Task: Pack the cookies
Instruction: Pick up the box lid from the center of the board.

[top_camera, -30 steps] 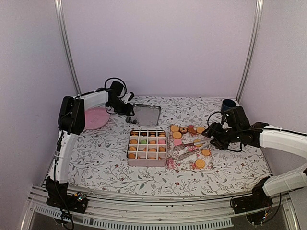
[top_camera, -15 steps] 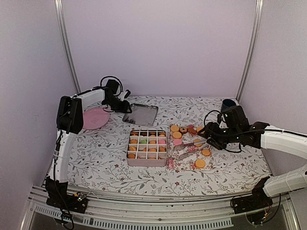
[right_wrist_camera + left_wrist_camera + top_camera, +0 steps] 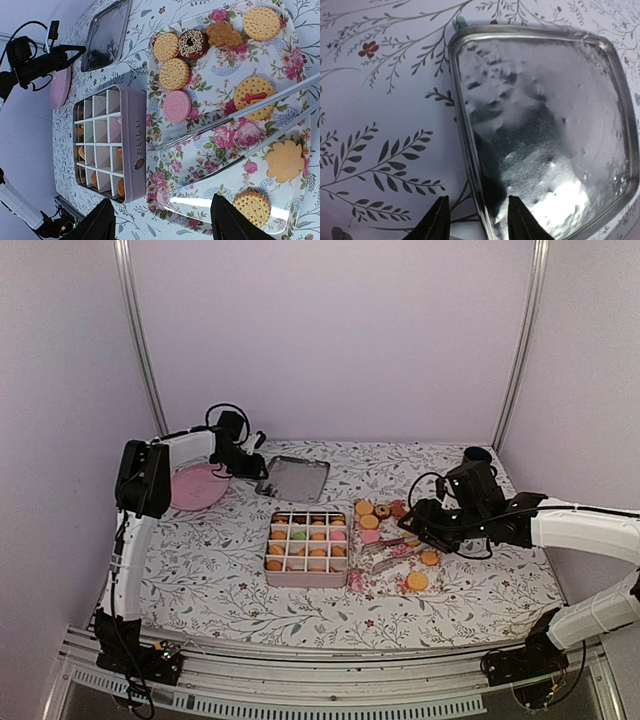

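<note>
Left tool [image 3: 258,470], seen from above, reaches to the far left of the surface [image 3: 200,570], between a pink plate [image 3: 195,487] and the left edge of a metal lid [image 3: 292,478]. The right tool [image 3: 415,523] hangs over a flowered tray [image 3: 385,565] where loose cookies [image 3: 417,581] lie. More cookies sit in many cells of a divided box [image 3: 307,578] just left of the tray.

In the left wrist view the tool is about half open. Its fingers [image 3: 440,220] straddle the lid's rim with a gap on each side, so nothing is pinched.

In the right wrist view the tool stands wide open with nothing between its tips. Below it lie golden cookies, a pink one, a dark sprinkled one and a few flower shapes. Clear tongs [image 3: 280,92] lie across the tray, over one golden cookie.

The cookies look light, stiff and brittle, and likely to crumb or snap under a hard squeeze. Lying flat, each is best taken gently across its edge, one at a time. The glossy tray may let them slide.
</note>
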{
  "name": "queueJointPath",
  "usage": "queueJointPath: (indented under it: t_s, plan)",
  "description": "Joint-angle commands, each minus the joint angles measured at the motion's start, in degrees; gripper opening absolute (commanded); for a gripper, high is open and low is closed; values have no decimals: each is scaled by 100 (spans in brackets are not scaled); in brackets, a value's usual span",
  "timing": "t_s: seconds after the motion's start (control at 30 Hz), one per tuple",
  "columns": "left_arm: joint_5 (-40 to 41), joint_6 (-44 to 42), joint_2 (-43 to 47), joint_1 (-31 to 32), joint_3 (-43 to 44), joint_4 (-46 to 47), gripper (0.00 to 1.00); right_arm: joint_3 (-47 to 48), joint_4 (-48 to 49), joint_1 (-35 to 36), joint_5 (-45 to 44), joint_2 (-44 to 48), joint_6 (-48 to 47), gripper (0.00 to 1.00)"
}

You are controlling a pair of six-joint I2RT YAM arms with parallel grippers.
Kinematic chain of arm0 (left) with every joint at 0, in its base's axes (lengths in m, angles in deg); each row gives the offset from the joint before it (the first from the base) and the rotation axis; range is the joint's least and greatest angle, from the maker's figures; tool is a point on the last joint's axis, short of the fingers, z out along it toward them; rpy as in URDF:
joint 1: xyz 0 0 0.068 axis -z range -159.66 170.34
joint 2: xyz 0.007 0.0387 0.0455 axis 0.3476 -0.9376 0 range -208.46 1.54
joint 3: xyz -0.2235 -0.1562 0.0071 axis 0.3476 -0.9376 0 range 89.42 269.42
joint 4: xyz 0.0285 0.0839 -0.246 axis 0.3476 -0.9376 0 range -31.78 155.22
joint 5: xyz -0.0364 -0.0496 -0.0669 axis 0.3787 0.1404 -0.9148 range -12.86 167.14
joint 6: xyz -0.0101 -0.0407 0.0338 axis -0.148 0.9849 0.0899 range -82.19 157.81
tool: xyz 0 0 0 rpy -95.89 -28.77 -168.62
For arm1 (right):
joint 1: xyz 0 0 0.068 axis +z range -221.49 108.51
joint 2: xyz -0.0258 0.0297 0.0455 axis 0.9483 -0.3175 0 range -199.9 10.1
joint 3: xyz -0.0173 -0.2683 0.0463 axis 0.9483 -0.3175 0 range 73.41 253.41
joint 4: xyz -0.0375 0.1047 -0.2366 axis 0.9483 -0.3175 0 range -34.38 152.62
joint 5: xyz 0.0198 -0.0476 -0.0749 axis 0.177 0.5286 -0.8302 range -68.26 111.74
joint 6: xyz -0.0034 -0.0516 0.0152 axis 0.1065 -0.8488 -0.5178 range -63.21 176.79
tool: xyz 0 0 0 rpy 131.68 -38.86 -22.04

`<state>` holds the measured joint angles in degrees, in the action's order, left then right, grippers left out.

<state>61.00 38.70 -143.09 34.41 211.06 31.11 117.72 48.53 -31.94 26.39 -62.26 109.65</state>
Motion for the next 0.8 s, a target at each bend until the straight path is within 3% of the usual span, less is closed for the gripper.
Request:
queueJointPath:
  t_s: [0.0,0.17,0.3,0.43,0.77]
  plan:
    - [350,-101,289,-32,-371,356,42,270,203,164,-17,-260,-272,67]
    - [322,-54,-91,-27,97,-62,41,450,459,272,131,-488,-496,67]
    - [230,19,-128,-6,-17,-42,28,847,334,411,83,-714,-728,66]
    - [180,38,-28,32,-325,96,10,1090,204,547,-103,-782,-896,65]
    - [188,328,1262,63,-1913,1382,0,656,216,638,-504,-336,-806,64]
